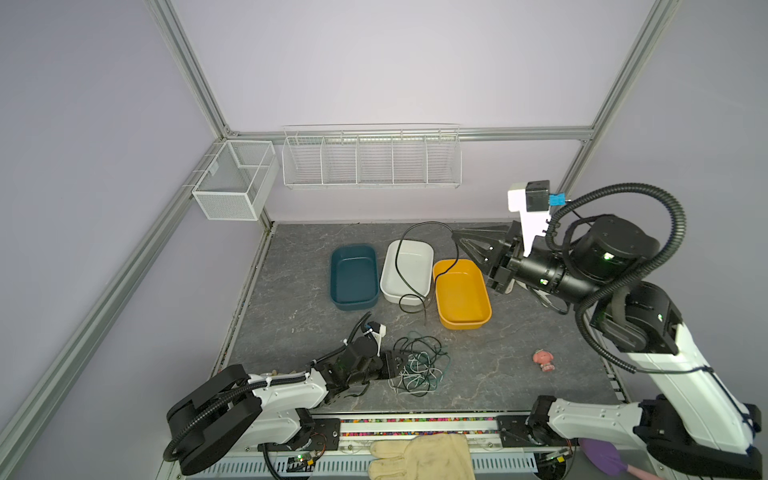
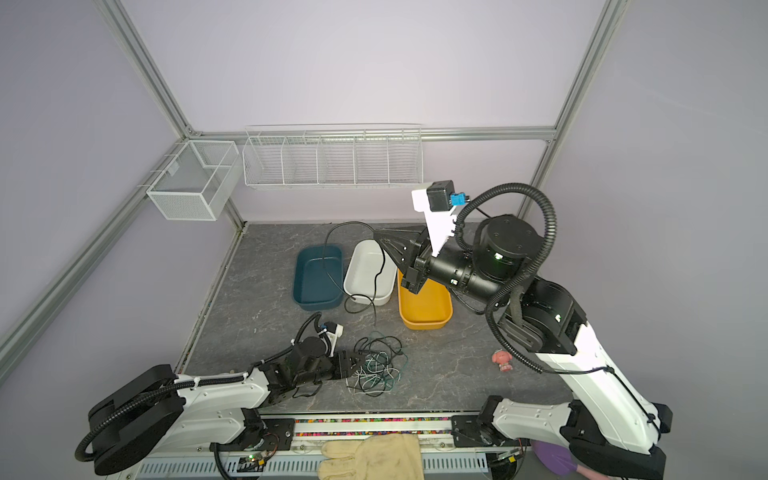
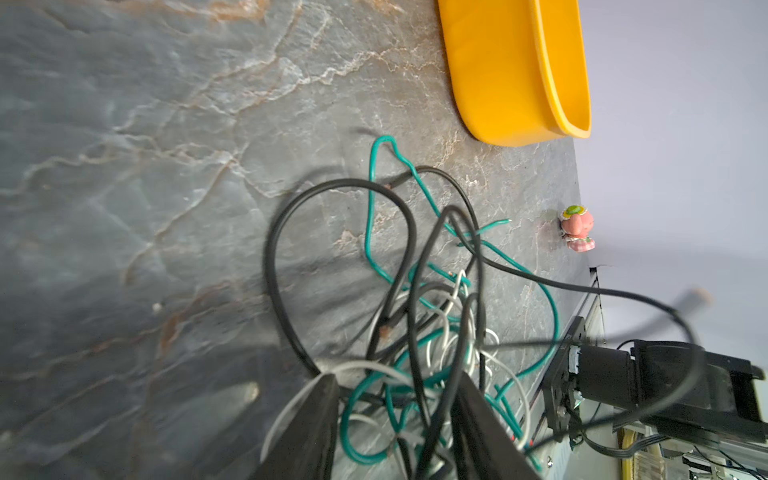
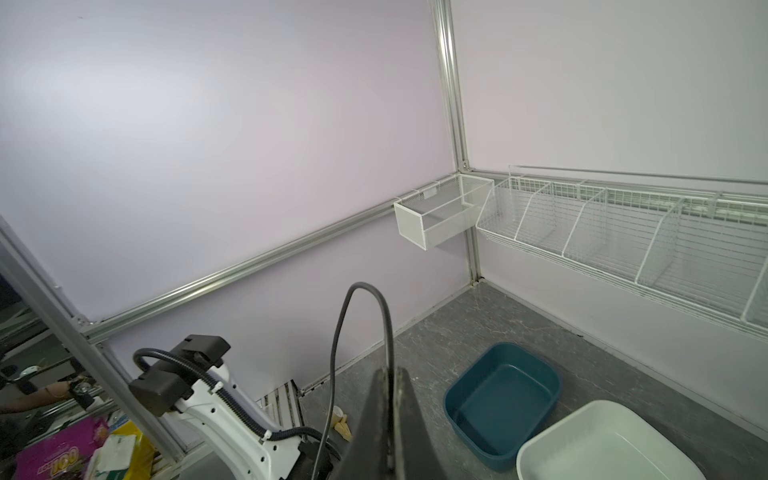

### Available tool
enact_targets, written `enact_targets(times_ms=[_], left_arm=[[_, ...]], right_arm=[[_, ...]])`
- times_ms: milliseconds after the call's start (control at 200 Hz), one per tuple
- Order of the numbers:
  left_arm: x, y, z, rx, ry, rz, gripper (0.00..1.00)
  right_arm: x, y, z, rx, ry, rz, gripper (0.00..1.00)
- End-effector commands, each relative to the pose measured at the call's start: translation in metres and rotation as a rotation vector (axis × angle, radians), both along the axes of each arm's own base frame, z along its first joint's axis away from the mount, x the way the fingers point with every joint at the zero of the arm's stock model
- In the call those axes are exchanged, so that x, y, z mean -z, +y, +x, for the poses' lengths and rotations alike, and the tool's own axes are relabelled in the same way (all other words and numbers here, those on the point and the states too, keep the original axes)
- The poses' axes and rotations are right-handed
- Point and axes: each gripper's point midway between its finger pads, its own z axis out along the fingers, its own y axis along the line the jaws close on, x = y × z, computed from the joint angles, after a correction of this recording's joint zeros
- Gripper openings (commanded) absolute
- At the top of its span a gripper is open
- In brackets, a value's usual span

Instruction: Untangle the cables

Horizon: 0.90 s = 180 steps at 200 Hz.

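Observation:
A tangle of thin black, white and teal-green cables (image 1: 417, 365) (image 2: 378, 365) (image 3: 436, 311) lies on the front middle of the slate table. My left gripper (image 1: 400, 363) (image 3: 399, 382) is low at the tangle's left edge. Its jaws stand apart and straddle several strands, with table showing between them. My right gripper (image 1: 456, 237) (image 4: 390, 372) is raised above the bins, shut on one long black cable (image 1: 398, 266) (image 4: 365, 286). That cable arches up from the tips, then hangs in loops over the white bin down to the table.
Three bins stand side by side at the back: teal (image 1: 333, 274), white (image 1: 415, 262) and yellow (image 1: 461, 299). A small pink toy (image 1: 544, 360) lies at the right. A pale glove (image 1: 419, 457) sits on the front rail. Wire baskets (image 1: 372, 160) hang on the back wall.

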Motion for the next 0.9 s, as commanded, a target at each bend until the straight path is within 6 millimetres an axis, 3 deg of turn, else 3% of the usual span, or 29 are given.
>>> enact_targets(times_ms=[0, 315, 495, 775, 895], left_arm=[[-0.003, 0.003, 0.003, -0.019, -0.011, 0.006, 0.44], [-0.024, 0.025, 0.006, -0.075, -0.078, 0.035, 0.50], [-0.044, 0.048, 0.010, -0.124, -0.166, 0.074, 0.68], [-0.098, 0.075, 0.023, -0.178, -0.320, 0.171, 1.00], [-0.117, 0.078, 0.033, -0.195, -0.368, 0.244, 1.00]], right_arm=[[0.044, 0.016, 0.024, 0.044, 0.046, -0.094, 0.06], [0.068, 0.018, 0.058, 0.101, 0.078, -0.094, 0.06], [0.084, 0.018, 0.096, 0.148, 0.128, -0.111, 0.06], [0.107, 0.022, 0.159, 0.211, 0.182, -0.140, 0.06], [0.123, 0.028, 0.186, 0.222, 0.214, -0.155, 0.06]])
